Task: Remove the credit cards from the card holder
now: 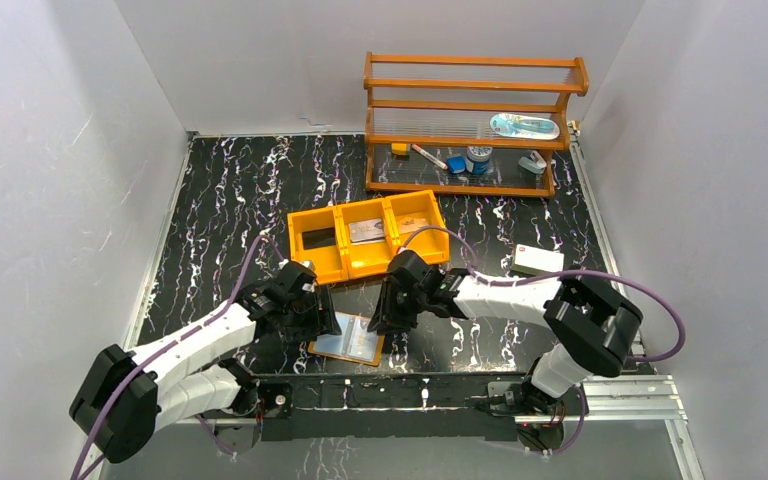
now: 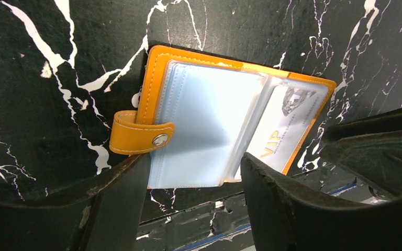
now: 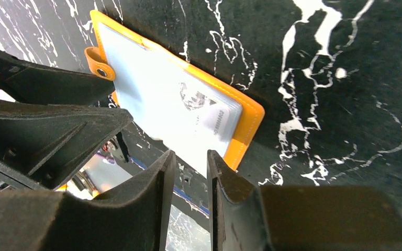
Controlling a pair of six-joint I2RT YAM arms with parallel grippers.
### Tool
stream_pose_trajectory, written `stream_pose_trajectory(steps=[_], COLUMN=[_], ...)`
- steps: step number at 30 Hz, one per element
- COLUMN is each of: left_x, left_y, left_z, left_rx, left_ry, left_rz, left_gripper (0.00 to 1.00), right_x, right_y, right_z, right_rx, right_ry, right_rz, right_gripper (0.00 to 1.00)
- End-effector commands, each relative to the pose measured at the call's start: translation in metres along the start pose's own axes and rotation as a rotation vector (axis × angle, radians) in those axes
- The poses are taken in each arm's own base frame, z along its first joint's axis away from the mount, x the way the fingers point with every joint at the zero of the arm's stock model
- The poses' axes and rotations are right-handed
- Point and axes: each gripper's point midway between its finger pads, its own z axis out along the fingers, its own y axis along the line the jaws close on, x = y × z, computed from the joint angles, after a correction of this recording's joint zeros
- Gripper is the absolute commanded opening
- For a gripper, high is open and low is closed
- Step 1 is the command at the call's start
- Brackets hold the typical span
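Left jaws spread, straddling the near edge of the orange-tan leather folding card holder (image 2: 204,104). It lies open and flat on the black marbled counter (image 2: 57,78), close in front of my bases. Its long axis runs left-right, snap tab (image 2: 141,138) toward my left. Right jaws are nearly together at its whitish VIP card (image 3: 209,117); cannot tell if they pinch it.

Orange card holder (image 1: 346,338) lies open on the near tabletop (image 1: 220,200), blue-grey pockets up, whitish VIP card (image 2: 288,130) in its right half.

A robotics lab's test cell: plain white panels (image 1: 50,200) box in a black marbled bench (image 1: 230,200), the left arm (image 1: 195,345) and right arm (image 1: 510,295) bolted along a rail (image 1: 390,385) (a wooden rack (image 1: 470,120) holds small oddments).
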Motion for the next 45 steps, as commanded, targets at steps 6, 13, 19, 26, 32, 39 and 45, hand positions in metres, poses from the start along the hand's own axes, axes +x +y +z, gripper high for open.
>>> stream_pose_trajectory(steps=[6, 13, 19, 26, 32, 39, 45], left_x=[0.016, 0.032, 0.039, 0.017, -0.017, -0.032, -0.031], left_y=[0.020, 0.027, 0.024, 0.002, -0.020, -0.033, -0.066], left_z=[0.005, 0.014, 0.015, -0.002, -0.025, -0.046, -0.051], left_rx=[-0.079, -0.078, -0.041, 0.021, 0.032, 0.071, 0.228], left_ry=[0.052, 0.097, 0.109, 0.040, -0.050, -0.109, -0.073], left_rz=[-0.028, -0.077, -0.100, -0.079, -0.031, -0.006, 0.060], left_gripper=[0.62, 0.60, 0.55, 0.56, 0.63, 0.64, 0.62], right_x=[0.007, 0.016, 0.009, 0.009, 0.014, 0.015, 0.015], right_y=[0.008, -0.003, -0.006, -0.026, -0.039, -0.042, -0.042], right_z=[0.018, 0.030, 0.033, 0.040, 0.041, 0.043, 0.044], right_rx=[-0.033, -0.027, -0.004, 0.101, 0.126, 0.132, 0.135], right_ry=[0.048, 0.087, 0.057, 0.062, 0.068, 0.072, 0.076], right_rz=[0.019, 0.032, 0.033, 0.019, 0.038, 0.043, 0.047], right_gripper=[0.37, 0.37, 0.36, 0.33, 0.32, 0.31, 0.31])
